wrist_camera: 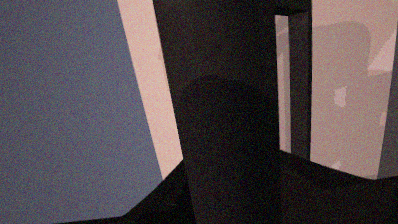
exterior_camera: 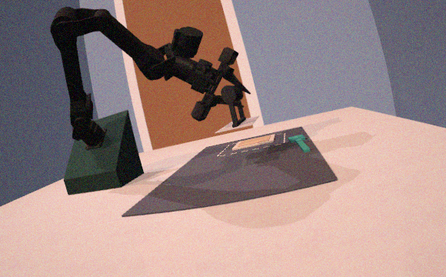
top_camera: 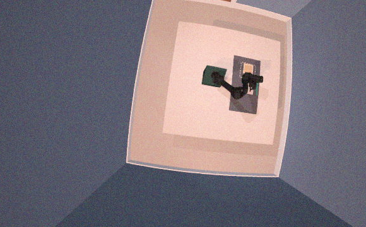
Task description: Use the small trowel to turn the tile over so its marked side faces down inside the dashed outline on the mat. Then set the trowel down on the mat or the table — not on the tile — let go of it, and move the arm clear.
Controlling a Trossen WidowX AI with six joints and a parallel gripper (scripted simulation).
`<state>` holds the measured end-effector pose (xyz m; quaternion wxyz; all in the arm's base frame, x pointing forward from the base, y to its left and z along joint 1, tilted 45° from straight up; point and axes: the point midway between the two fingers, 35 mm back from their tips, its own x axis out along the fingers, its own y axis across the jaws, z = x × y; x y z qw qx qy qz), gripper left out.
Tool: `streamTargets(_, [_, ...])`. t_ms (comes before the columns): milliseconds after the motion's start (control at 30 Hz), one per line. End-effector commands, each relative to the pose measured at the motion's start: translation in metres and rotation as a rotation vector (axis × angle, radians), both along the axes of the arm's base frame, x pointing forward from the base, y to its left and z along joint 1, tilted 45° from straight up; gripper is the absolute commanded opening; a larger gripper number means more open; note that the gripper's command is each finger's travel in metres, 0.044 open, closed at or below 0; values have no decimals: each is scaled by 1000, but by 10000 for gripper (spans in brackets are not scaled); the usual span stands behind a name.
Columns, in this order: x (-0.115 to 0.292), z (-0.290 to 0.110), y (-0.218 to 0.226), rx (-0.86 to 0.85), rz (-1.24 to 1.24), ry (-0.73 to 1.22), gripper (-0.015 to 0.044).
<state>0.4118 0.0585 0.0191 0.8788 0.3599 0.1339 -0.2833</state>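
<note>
The tan tile [top_camera: 248, 67] [exterior_camera: 254, 141] lies flat on the dark grey mat [top_camera: 243, 105] [exterior_camera: 246, 181], inside the white dashed outline [exterior_camera: 227, 153]. Its upper face is plain; no mark shows. My gripper [top_camera: 251, 81] [exterior_camera: 223, 98] hangs in the air well above the mat, in front of the tile, and is shut on the small trowel [exterior_camera: 234, 111]. The trowel's dark handle [wrist_camera: 230, 150] fills the middle of the wrist view, and its pale flat blade [exterior_camera: 239, 125] hangs level over the mat.
A teal T-shaped piece [top_camera: 257, 89] [exterior_camera: 300, 141] lies on the mat right of the outline. The arm's dark green base block [top_camera: 209, 77] [exterior_camera: 100, 165] stands left of the mat. Behind the table there is an orange panel [exterior_camera: 169, 108].
</note>
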Motion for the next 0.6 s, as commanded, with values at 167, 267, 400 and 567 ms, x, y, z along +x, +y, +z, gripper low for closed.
streamTargets(167, [-5, 34, -7, 2, 10, -7, 0])
streamTargets(267, [-5, 34, -7, 2, 10, -7, 0])
streamTargets(400, [-5, 34, -7, 2, 10, -7, 0])
streamTargets(567, [-5, 34, -7, 2, 10, -7, 0])
